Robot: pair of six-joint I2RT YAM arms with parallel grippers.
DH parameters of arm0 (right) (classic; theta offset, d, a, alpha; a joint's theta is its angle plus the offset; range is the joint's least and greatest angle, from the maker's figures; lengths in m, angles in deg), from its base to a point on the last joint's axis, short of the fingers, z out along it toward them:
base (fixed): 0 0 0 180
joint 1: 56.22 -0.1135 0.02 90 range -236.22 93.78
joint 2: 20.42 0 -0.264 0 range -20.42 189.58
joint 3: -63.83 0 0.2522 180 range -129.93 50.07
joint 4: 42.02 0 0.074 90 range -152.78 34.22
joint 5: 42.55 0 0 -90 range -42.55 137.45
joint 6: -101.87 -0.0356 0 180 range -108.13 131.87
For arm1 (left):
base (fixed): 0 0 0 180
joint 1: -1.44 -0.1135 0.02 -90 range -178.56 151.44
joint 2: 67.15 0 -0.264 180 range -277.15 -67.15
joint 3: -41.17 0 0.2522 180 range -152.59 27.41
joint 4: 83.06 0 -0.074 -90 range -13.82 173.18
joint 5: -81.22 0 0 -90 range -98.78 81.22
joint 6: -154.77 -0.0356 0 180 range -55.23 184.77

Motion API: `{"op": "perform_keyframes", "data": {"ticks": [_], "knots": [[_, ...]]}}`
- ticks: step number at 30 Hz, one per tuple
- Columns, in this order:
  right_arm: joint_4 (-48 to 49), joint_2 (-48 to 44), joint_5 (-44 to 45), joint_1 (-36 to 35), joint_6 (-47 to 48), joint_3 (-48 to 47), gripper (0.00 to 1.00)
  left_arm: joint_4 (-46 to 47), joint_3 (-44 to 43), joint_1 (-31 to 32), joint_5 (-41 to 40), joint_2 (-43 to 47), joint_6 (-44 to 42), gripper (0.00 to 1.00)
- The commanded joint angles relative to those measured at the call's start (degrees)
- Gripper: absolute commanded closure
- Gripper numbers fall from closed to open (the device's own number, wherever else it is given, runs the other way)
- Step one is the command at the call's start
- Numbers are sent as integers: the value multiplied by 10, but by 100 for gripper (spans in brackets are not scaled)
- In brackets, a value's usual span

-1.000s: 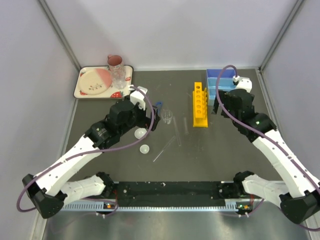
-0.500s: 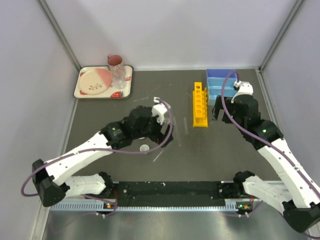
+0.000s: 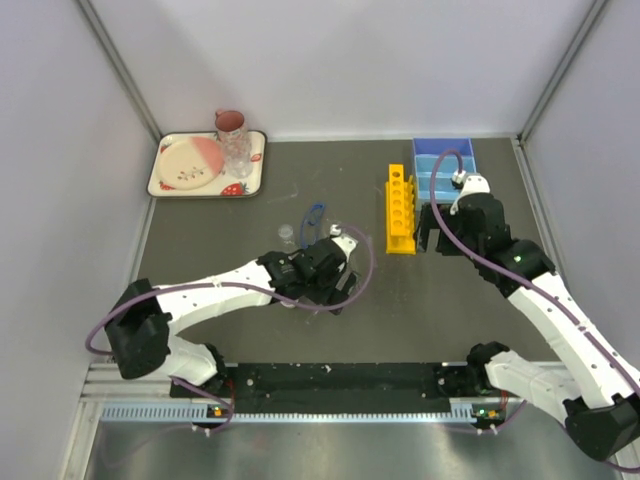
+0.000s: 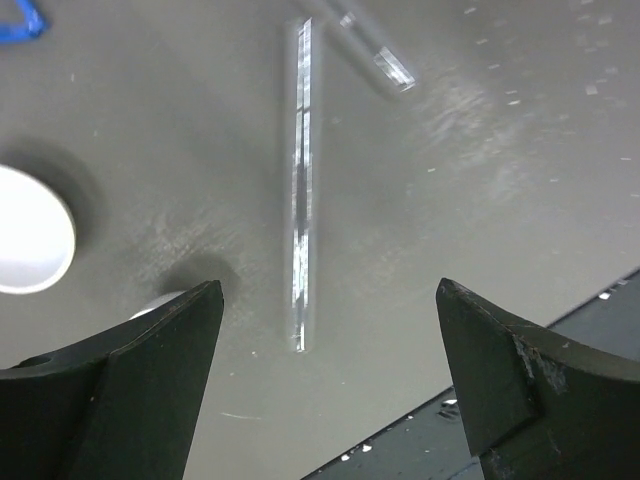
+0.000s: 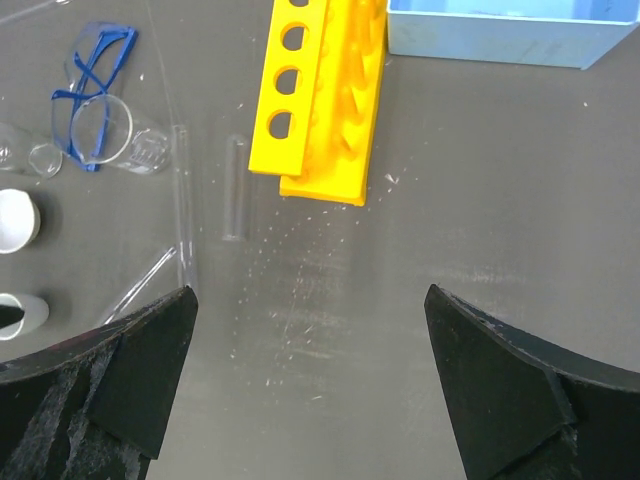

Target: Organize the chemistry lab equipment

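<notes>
Left wrist: goggles (image 4: 22,18) only a blue corner, 1 white dish (image 4: 25,245) cropped at left edge, 2nd dish (image 4: 165,300) mostly behind finger (image 4: 110,390). Right wrist: yellow rack (image 5: 320,100) and blue tray (image 5: 490,35) cut at top.

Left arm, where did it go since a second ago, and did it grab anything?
The left arm swung rightward and nearer; the left fingers now hang open over a thin glass rod, gripping nothing. The right fingers, open too, drew back a little from the blue tray. Yellow rack and goggles stayed put.
</notes>
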Motion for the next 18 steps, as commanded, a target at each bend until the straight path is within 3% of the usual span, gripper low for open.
{"op": "perform_keyframes", "data": {"ticks": [1,18], "knots": [[13,-3,-28,-6,3,-3,1,15,33,-26,-20,-13,44,7],[20,1,-35,-6,2,0,1,91,78,-27,71,-71,19,13]]}}
